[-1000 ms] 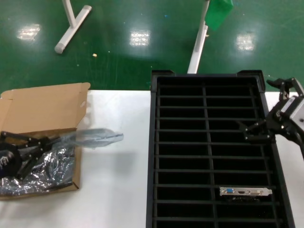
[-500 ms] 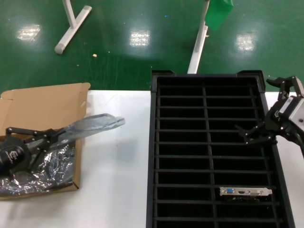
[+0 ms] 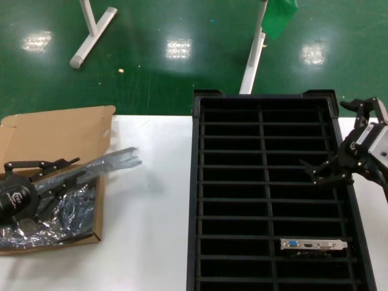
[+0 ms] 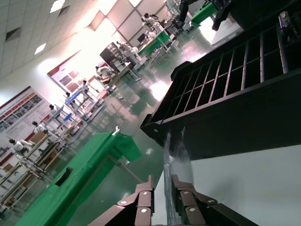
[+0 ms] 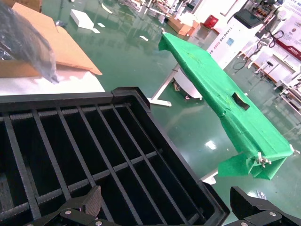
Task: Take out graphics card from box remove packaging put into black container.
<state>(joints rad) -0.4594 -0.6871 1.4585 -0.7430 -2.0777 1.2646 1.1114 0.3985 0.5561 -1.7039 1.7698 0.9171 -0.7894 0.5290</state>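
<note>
In the head view the packaging (image 3: 106, 163) is being let go by the opening left gripper (image 3: 73, 171) over the box (image 3: 54, 136) at 9 o'clock, the card being judged already out; in the left wrist view the bag is loose between the parting fingers (image 4: 141, 200); in the right wrist view the right gripper (image 5: 164, 207) is being held wide open and empty over the black container (image 5: 94, 141), where one graphics card (image 3: 313, 245) is already lying at 5 o'clock, so unbagging is judged next.

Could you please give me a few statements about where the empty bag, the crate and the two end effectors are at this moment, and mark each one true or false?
1. The left end effector is letting go of the packaging above the box. True.
2. The right end effector is shut on a graphics card. False: it is open and empty, over the black container.
3. The black container holds no card. False: one graphics card sits in a near slot of its right column.
4. More silvery packaging lies inside the box. True.
</note>
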